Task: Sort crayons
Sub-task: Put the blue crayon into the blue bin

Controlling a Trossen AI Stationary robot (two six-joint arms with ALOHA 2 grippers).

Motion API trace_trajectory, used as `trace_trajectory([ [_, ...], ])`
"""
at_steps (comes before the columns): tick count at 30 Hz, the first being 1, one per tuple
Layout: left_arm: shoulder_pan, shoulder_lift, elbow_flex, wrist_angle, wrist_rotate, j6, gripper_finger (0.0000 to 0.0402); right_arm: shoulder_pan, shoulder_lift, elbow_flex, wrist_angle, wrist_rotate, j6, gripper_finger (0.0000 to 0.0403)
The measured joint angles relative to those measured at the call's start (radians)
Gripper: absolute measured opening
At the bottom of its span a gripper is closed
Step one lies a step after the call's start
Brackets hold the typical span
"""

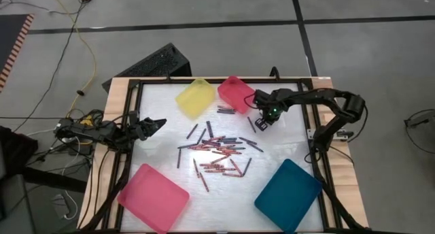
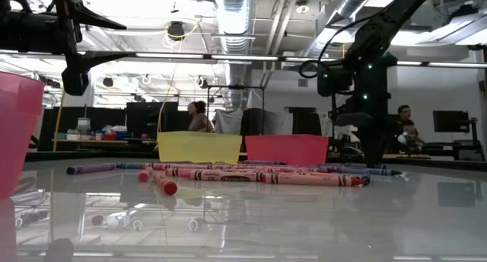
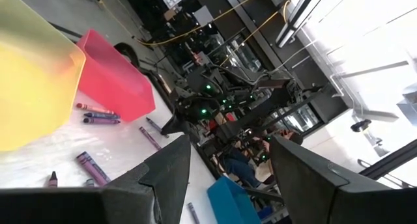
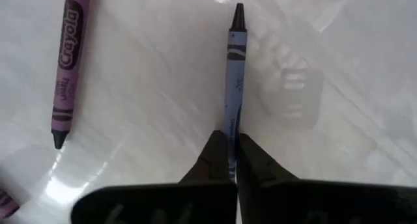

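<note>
My right gripper [image 4: 233, 152]: fingers clamped on a blue crayon [image 4: 234, 87], a purple crayon [image 4: 65, 68] lying beside them. My left gripper [image 3: 228, 165]: fingers apart, above the desk [image 1: 160, 149].

- Long ceiling lights [image 2: 228, 58] glow bright in the low view, and both arms stand dark against them.
- The white table [image 1: 163, 142] is glossy: under those lights it mirrors the crayons [image 2: 228, 173] as pale smears.
- In the high view the table is evenly lit, brightest in the middle, among the crayons; the floor around it is duller grey.
- In the left wrist view that yellow tray is a soft blur close up, and the ceiling far behind it is blown out white.
- In the right wrist view a blue crayon [image 4: 235, 74] is sharp and casts a faint grey shadow beside it, with streaks of glare around it.
</note>
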Motion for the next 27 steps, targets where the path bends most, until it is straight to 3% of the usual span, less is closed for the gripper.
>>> trace_trajectory([
  [8,0.0,0.0,0.0,-0.003,-0.002,0.0,0.0199,0.02,-0.22,0.032,-0.07,0.006,0.086,0.0003],
  [13,0.0,0.0,0.0,-0.003,-0.003,0.0,0.0199,0.109,-0.372,0.061,-0.061,-0.076,0.106,0.0002],
  [19,0.0,0.0,0.0,-0.003,-0.003,0.0,0.0199,0.327,-0.505,0.097,-0.055,-0.203,0.158,0.0002],
  [27,0.0,0.0,0.0,-0.003,-0.003,0.0,0.0199,0.723,-0.534,0.117,-0.053,-0.204,0.446,0.0002],
])
